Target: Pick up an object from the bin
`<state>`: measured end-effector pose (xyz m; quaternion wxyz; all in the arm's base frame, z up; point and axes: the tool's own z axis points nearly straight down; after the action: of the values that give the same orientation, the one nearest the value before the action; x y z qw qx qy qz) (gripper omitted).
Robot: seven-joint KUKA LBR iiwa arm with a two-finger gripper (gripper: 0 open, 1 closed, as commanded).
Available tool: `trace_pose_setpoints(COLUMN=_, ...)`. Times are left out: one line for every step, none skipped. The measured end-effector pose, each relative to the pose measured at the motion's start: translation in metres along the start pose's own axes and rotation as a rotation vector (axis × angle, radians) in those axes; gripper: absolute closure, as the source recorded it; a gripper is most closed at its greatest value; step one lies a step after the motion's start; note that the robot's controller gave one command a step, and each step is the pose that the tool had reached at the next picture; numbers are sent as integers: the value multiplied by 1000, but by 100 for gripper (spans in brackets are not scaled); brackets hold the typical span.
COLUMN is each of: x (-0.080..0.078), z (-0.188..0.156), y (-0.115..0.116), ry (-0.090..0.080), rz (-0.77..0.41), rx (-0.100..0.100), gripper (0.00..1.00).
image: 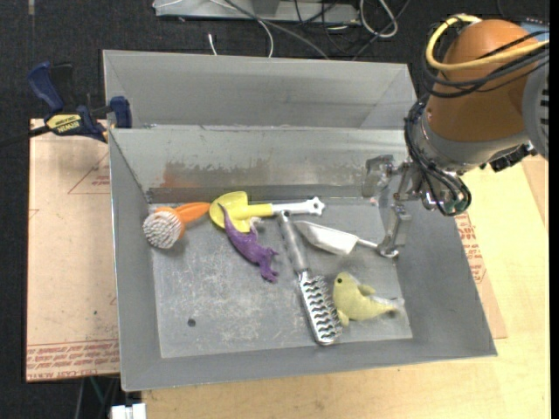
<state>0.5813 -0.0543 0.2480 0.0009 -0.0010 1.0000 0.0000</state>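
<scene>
**Low beside the white scoop**

My gripper (pixel 389 248) hangs low at the right side of the bin (pixel 218 321), its tip at the right end of a white scoop (pixel 325 237). Whether it is spread or closed, I cannot tell. A yellow soft toy (pixel 358 302) lies near, toward the front wall, with a metal comb (pixel 318 311) beside it.

The bin (pixel 218 321) is dull, scratched grey metal. Just left of the bare-metal gripper (pixel 390 250) lies a glossy white plastic scoop (pixel 327 238). Below the gripper in the view are a soft yellow plush toy (pixel 354 302) and a shiny toothed metal comb (pixel 319 311).
</scene>
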Motion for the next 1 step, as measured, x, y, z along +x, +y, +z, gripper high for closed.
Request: trace_pose_setpoints(x=0, z=0, y=0, ry=0, rz=0, rx=0, gripper=0)
